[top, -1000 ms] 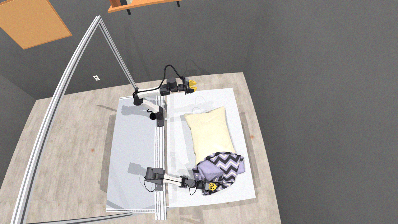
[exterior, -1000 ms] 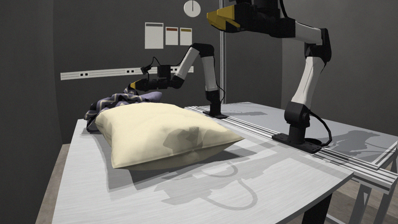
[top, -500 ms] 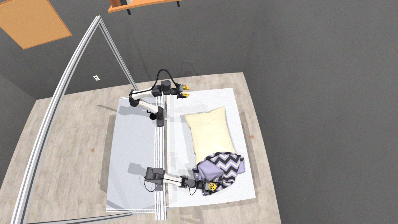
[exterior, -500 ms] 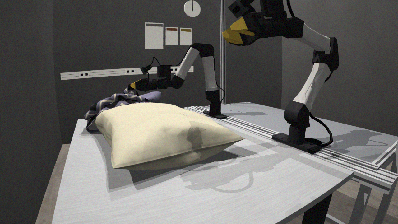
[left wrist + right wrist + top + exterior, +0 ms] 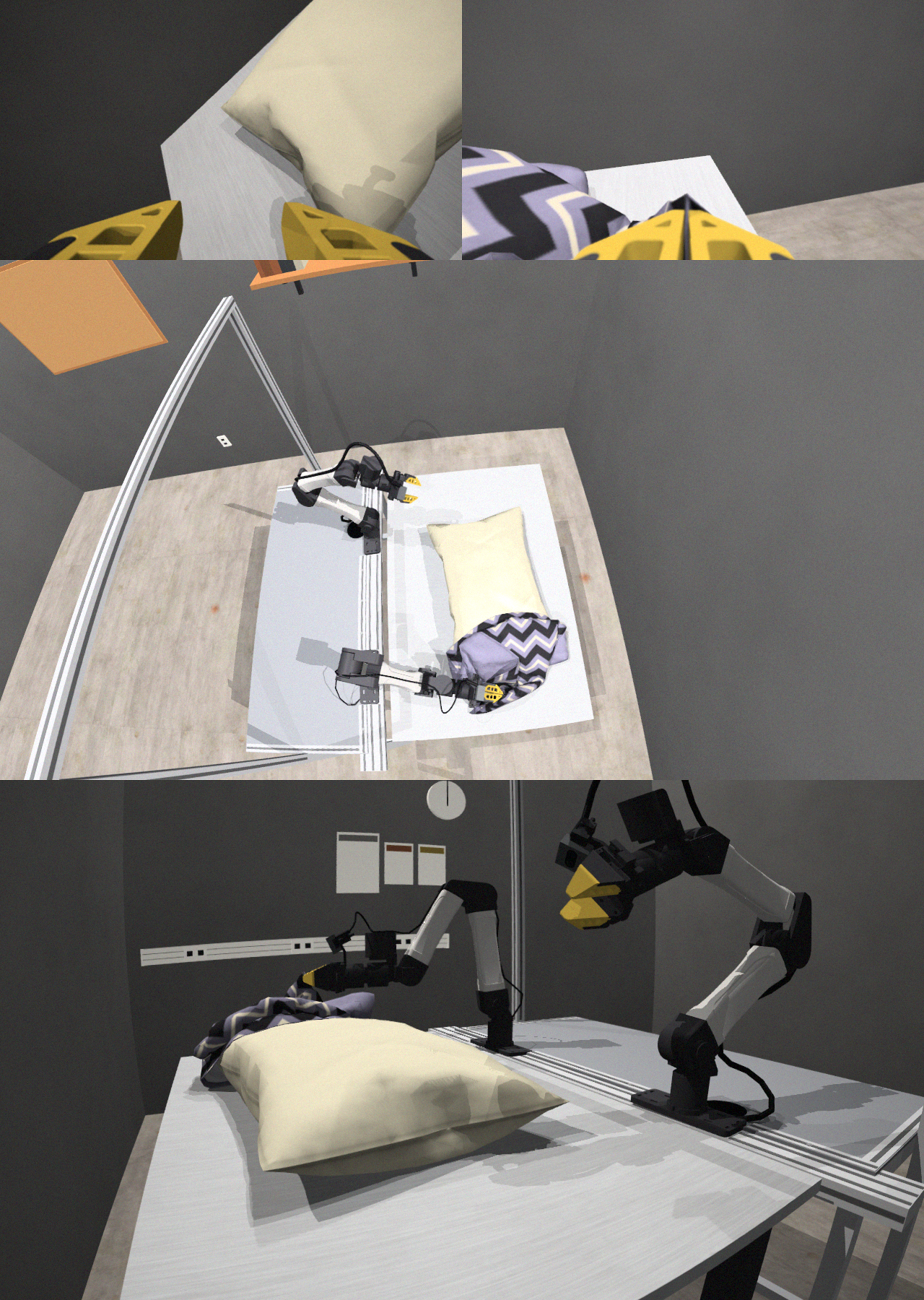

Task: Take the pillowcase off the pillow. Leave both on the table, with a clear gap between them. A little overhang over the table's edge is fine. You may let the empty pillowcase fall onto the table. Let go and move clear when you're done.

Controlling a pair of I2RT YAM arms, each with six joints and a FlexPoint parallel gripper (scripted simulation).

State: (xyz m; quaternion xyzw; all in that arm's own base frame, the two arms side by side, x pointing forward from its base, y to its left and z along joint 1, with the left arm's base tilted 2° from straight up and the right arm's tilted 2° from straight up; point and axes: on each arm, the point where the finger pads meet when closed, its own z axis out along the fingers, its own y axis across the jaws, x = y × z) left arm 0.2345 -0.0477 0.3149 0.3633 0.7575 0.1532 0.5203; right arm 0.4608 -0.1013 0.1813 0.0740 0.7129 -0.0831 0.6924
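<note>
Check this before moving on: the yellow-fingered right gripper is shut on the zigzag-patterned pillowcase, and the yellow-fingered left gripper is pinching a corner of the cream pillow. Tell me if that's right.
Not quite: the yellow-fingered left gripper is open, off the cream pillow, as the exterior view shows. The rest stands.
</note>
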